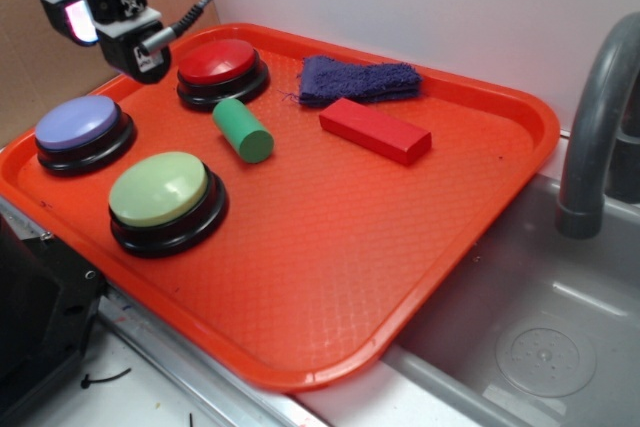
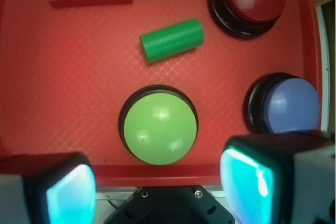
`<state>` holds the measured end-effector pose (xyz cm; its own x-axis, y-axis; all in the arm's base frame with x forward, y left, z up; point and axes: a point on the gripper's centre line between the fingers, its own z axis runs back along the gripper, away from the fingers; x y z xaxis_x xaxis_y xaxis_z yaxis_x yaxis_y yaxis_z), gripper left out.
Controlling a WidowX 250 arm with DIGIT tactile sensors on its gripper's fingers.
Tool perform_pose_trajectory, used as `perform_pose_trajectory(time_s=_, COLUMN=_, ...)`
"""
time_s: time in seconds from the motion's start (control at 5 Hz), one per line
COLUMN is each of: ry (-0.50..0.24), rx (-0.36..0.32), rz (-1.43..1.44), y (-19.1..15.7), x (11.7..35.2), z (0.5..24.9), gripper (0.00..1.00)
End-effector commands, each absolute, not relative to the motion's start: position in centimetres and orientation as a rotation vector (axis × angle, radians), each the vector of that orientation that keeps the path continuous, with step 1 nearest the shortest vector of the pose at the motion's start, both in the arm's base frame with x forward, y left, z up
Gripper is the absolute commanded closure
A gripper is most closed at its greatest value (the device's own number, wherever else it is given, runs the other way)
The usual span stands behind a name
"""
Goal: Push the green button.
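My end effector [image 2: 157,192] hangs spread and empty above the tray's [image 1: 330,277] near edge. The green button [image 2: 160,126] sits just beyond at 12 o'clock, untouched; a green cylinder [image 2: 171,40] lies farther on, blue button [image 2: 290,106] at 2 o'clock.

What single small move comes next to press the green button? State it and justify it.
Probably lower the gripper toward the green button. In the exterior view it hangs high above the tray, touching nothing; in the wrist view the button lies just ahead, between the open fingers.
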<state>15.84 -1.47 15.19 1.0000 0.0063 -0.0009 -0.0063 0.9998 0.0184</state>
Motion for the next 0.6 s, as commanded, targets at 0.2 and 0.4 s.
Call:
perform_pose_trajectory(time_s=0.2, ry=-0.071, rx=0.003, rz=-0.012, y=-2.51, x=16.5, z=18.15, gripper=0.0)
perform_pose_trajectory(time_s=0.4, ry=-0.083, rx=-0.005, rz=-0.005, y=-2.34, x=16.35, z=18.4, gripper=0.0)
